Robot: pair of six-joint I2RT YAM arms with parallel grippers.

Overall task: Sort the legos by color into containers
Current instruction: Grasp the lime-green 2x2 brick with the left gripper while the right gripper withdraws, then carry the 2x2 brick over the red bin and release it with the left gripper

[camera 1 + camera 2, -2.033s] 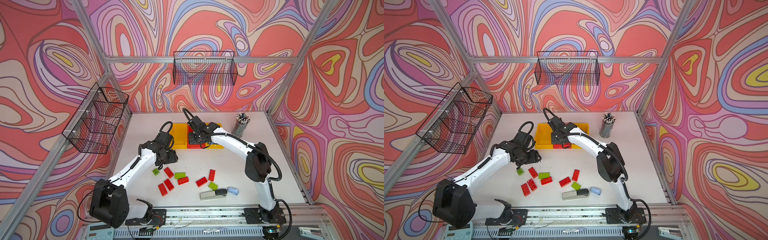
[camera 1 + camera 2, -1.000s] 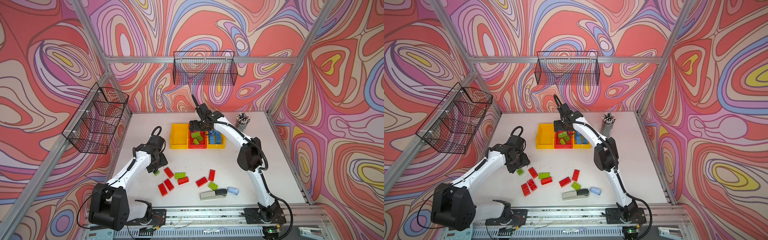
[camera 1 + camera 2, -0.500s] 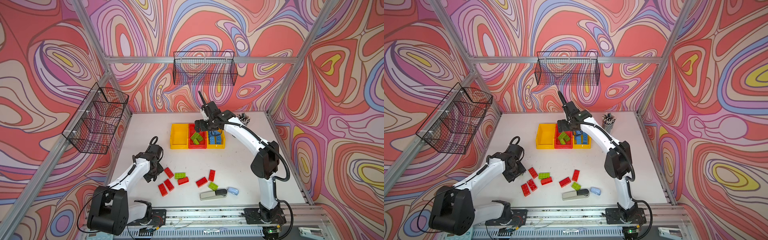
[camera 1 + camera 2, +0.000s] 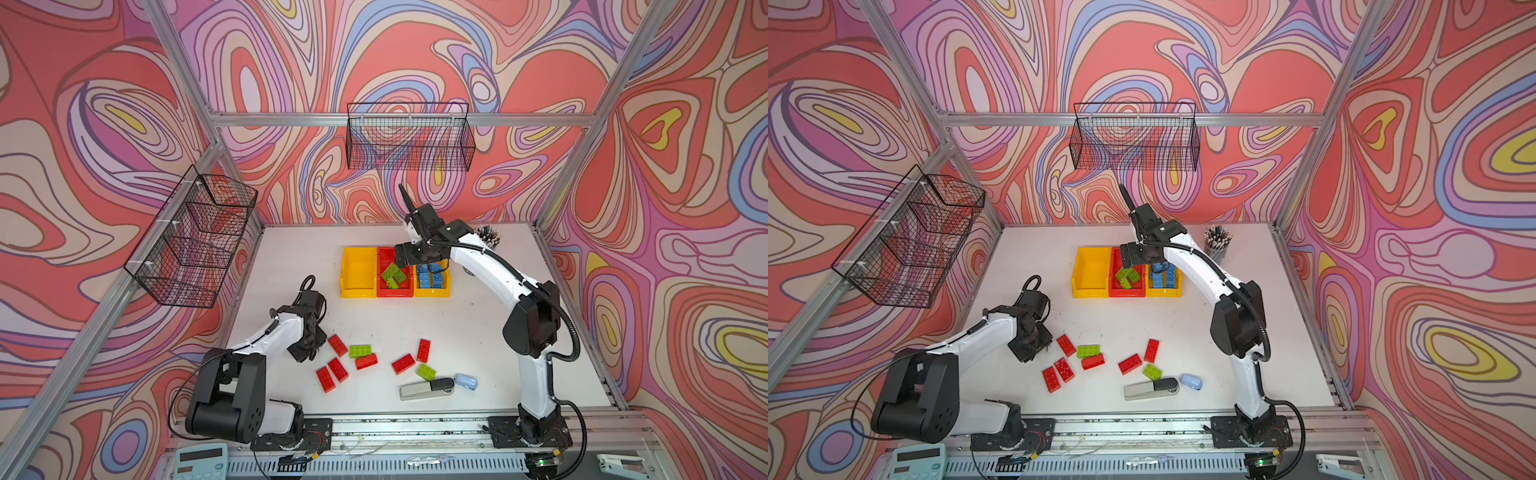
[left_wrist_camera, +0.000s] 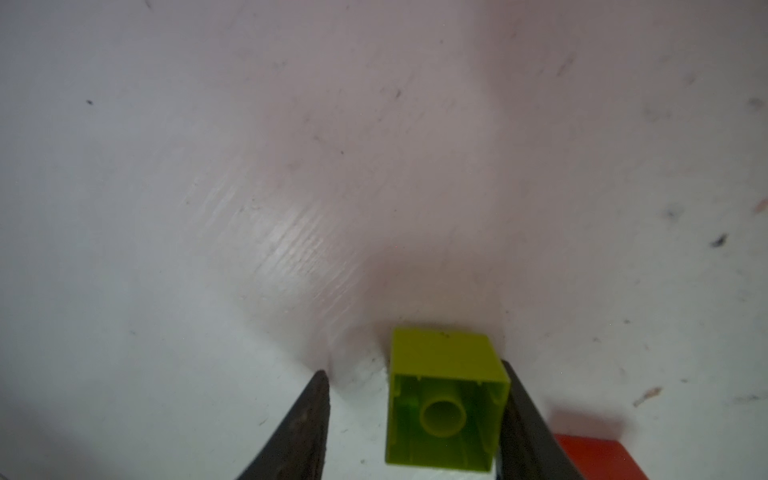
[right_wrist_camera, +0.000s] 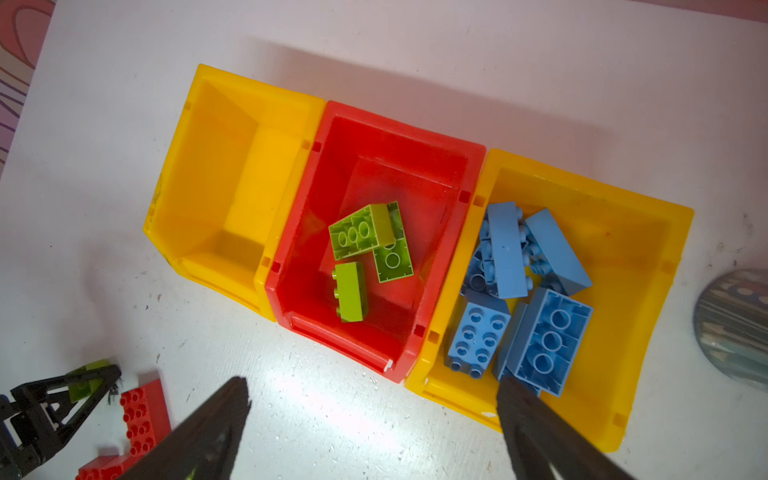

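Lime-green lego brick (image 5: 446,399) between left gripper (image 5: 412,370) fingers, touching one, gap to other; unpinched. Right gripper (image 6: 372,381) spread wide, empty.

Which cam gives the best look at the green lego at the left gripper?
Left wrist: the green lego sits close up, hollow side to the camera, between the fingers of the left gripper. Right wrist shows only a distant green sliver. In both top views the arm hides it.

White table (image 4: 291,257): grey-and-black stapler (image 4: 426,388) lying flat near front edge, pale-blue mouse-shaped item (image 4: 466,381) just beside its black end; mesh pencil cup (image 4: 1217,245) upright, back right; black wire basket (image 4: 409,139) on back wall, tiered wire basket (image 4: 195,241) on left wall; calculator (image 4: 199,461) front left, off the table.
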